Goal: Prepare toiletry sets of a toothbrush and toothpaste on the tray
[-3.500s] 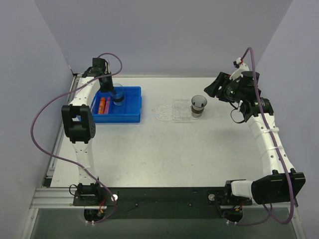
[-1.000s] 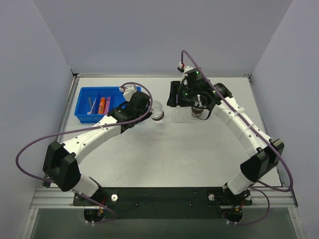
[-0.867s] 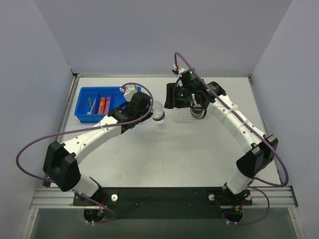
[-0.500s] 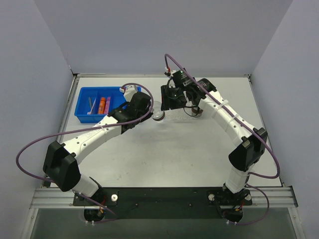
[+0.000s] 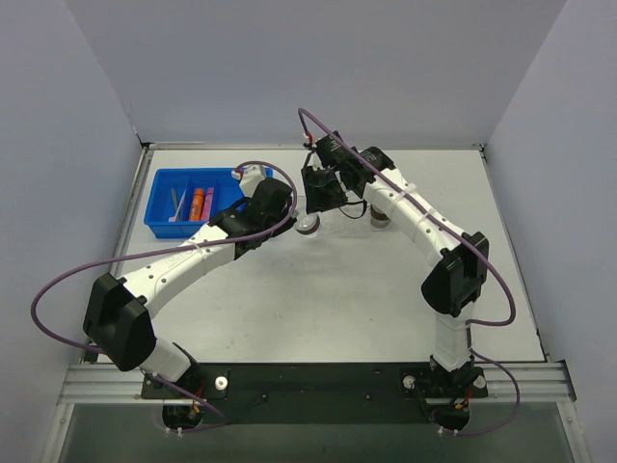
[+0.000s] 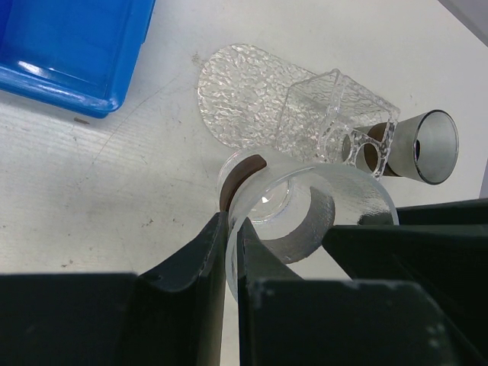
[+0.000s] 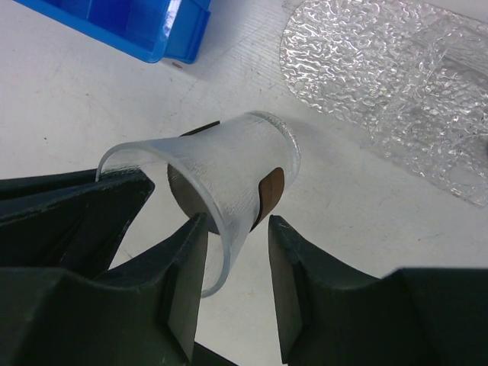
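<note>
My left gripper (image 6: 231,236) is shut on the rim of a clear plastic cup (image 6: 305,213) with a brown band, held tilted just left of the tray (image 6: 244,99). In the top view the cup (image 5: 307,224) sits between both grippers. My right gripper (image 7: 236,229) is open, its fingers either side of the cup's (image 7: 221,183) wall at the rim. The orange toothpaste (image 5: 197,203), the pink toothpaste (image 5: 208,200) and the toothbrush (image 5: 176,201) lie in the blue bin (image 5: 159,224). The tray (image 7: 366,69) is bare at its rounded near end.
A second cup (image 6: 423,145) with a brown band stands at the tray's far end, behind a clear textured box-like piece (image 6: 335,107). The blue bin's corner (image 7: 152,30) is close to the left of the held cup. The right arm (image 5: 405,207) arches over the tray.
My right gripper has swung left from beside the brown-banded cup to the clear cup held by the left gripper. The left arm has carried the cup up and right, out of the bin.
</note>
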Robot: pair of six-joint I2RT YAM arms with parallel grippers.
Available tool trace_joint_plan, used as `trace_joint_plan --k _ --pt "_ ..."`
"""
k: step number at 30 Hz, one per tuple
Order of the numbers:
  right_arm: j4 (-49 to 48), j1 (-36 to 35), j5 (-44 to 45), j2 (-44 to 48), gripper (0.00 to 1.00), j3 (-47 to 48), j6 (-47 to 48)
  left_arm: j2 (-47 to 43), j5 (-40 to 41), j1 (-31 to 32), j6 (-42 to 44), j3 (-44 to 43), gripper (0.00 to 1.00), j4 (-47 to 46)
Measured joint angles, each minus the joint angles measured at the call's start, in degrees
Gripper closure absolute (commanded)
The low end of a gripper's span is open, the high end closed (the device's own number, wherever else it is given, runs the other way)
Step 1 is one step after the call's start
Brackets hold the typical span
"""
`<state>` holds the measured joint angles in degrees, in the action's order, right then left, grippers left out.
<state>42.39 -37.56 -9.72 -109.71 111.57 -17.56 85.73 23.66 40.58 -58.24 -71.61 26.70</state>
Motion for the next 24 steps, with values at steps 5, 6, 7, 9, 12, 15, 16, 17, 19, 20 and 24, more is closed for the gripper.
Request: trace_joint_plan --k 5,6,7,9,12,15,16,17,19,20,24 --pt "0.3 0.0 0.8 -2.7 0.77 0.6 0.8 0.0 -0.2 0.0 -0.1 0.0 1.0 -0.2" --pt "0.3 0.0 0.8 -3.1 0.79 0.8 0.9 0.0 -0.3 0.0 -0.1 0.0 1.0 -0.2" --pt "0.4 0.0 0.8 -3.3 0.81 1.2 1.0 0.0 -0.4 0.0 -0.1 0.0 1.0 -0.3" --pt "0.6 0.0 1.2 -3.6 0.86 1.5 1.2 0.0 -0.5 0.0 -0.1 0.0 1.0 -0.4" --pt "1.1 -0.2 2.5 -3.6 0.98 1.7 1.4 0.0 -0.9 0.0 0.0 0.0 1.0 -0.9" --pt "1.8 -0.2 4.2 -3.8 1.0 1.8 1.6 0.2 -1.5 0.2 0.2 0.0 1.0 -2.1" --pt "2.0 -0.2 4.5 -4.0 1.0 1.8 1.6 0.3 -1.5 0.3 0.4 0.0 1.0 -2.2" --pt "2.1 -0.1 4.4 -4.2 1.0 1.8 1.6 0.5 -1.6 0.3 0.4 0.0 1.0 -2.1" --pt "2.3 0.0 4.3 -4.4 1.0 1.8 1.5 1.0 -2.1 0.2 0.5 0.0 0.98 -2.1" --pt "2.4 0.2 4.2 -4.5 1.0 1.8 1.4 1.2 -2.5 0.2 0.5 0.0 0.87 -2.3" --pt "3.1 1.0 3.2 -4.5 1.0 1.8 1.4 1.3 -3.9 0.1 1.5 0.0 0.54 -3.3"
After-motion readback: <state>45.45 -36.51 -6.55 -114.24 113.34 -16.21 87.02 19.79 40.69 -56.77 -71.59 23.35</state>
